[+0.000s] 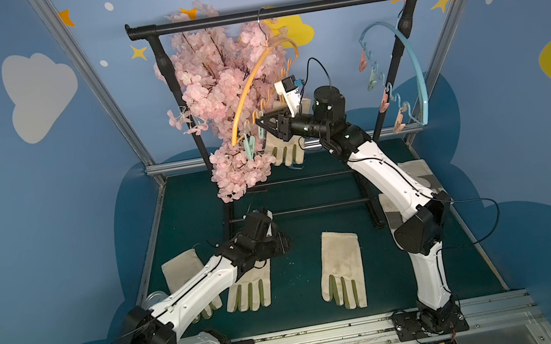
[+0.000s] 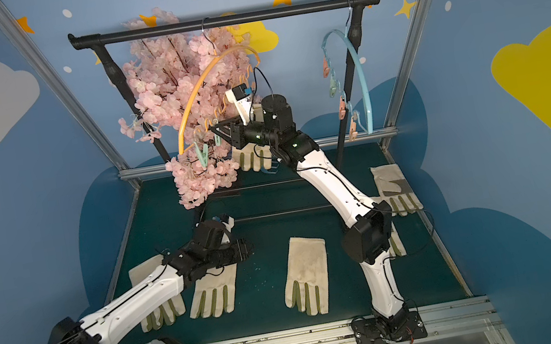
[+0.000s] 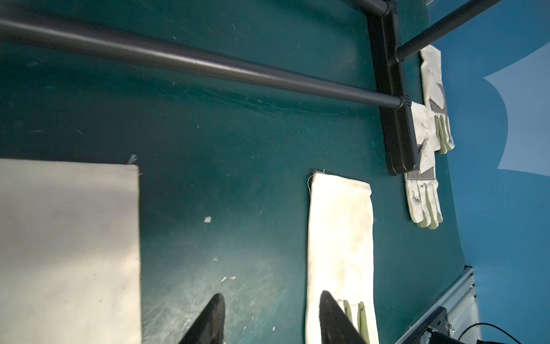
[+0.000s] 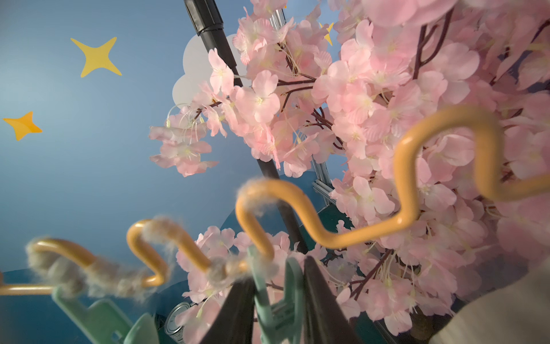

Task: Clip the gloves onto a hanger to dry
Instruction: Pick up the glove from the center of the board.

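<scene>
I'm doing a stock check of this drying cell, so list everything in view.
Gloves: six, cream; five on the mat, one hanging under the orange hanger.
Hangers: two, that orange one plus a blue hanger, on the rack.
Pegs: several, green and pink, on both hangers.
Rack: one, black, at the mat's back.
Blossom branch: one, pink, against the rack.
Mat: one, dark green, underneath.
Left gripper: black, open, above bare mat.
Right gripper: black, shut on a green peg.
</scene>
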Motion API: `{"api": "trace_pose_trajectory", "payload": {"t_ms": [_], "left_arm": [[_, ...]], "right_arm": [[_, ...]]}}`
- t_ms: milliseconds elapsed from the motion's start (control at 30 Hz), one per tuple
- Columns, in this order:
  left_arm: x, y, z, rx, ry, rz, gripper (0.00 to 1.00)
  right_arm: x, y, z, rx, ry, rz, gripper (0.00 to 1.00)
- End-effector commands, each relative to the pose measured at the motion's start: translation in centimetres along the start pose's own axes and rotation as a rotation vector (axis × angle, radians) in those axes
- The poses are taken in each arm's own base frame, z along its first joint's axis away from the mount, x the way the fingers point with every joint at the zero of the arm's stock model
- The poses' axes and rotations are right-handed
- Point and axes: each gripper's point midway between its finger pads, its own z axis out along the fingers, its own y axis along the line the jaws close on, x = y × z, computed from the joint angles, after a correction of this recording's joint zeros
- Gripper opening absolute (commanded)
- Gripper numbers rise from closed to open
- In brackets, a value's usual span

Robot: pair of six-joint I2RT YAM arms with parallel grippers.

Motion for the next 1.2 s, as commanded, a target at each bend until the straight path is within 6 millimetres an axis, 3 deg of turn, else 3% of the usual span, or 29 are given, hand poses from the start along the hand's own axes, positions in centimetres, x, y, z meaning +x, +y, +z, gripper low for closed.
{"api": "trace_pose_trajectory", "payload": {"t_ms": [0, 267, 433, 600, 933, 1000, 1067, 1100, 1167], "left_arm": [[-1.3, -3.4, 2.5, 0.122, -0.014, -0.014, 0.52], [1.4, -6.6, 11.0, 0.139, 0.164, 0.003, 0.49], [2.8, -6.0, 14.2, 0.044, 0.22, 0.044, 0.5], [4.3, -4.6, 16.1, -0.059, 0.263, 0.103, 0.51], [6.9, -1.8, 17.4, -0.417, 0.314, 0.345, 0.56], [7.6, -0.9, 17.5, -0.491, 0.335, 0.383, 0.51], [8.2, -0.3, 17.5, -0.537, 0.346, 0.407, 0.39], [8.5, 0.1, 17.5, -0.557, 0.351, 0.406, 0.31], [8.6, 0.4, 17.5, -0.572, 0.352, 0.401, 0.06]], "right_arm": [[-1.9, 1.2, -1.0, -0.007, -0.045, -0.032, 0.27], [-1.8, 1.1, -1.1, -0.006, -0.043, -0.029, 0.27], [-1.6, 1.1, -1.1, -0.007, -0.04, -0.023, 0.27], [-1.5, 1.0, -0.9, -0.01, -0.041, -0.017, 0.27], [-1.5, 1.0, -0.8, -0.017, -0.048, -0.012, 0.27], [-1.7, 1.1, -0.8, -0.019, -0.053, -0.014, 0.27], [-1.8, 1.1, -0.8, -0.021, -0.056, -0.015, 0.27], [-1.8, 1.2, -0.8, -0.021, -0.057, -0.016, 0.27], [-1.7, 1.1, -0.8, -0.021, -0.054, -0.014, 0.27]]}}
